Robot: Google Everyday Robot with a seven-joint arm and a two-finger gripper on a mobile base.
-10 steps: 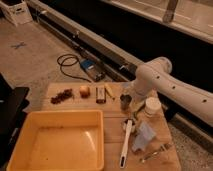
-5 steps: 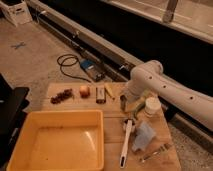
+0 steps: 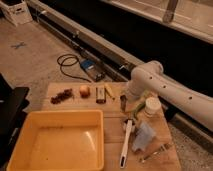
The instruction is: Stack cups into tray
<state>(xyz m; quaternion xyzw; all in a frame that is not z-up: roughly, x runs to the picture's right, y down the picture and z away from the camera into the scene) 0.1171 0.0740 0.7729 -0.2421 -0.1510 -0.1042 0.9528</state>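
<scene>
Nothing is stacked yet. The yellow tray (image 3: 54, 113) at the left end of the wooden table (image 3: 113, 134) holds no cup. All the cups are well apart from it, by the table's far right edge. The white cup (image 3: 151, 106) stands alone. The dark cup (image 3: 123, 105) is right under the gripper (image 3: 124, 97). A long, curved green thing (image 3: 132, 113) seems to lie between them, but it is hard to make out. The gripper hangs well above the dark cup with its jaws apart and clamped on nothing. Judged progress: at the start, first pick pending, two cups left to move.
</scene>
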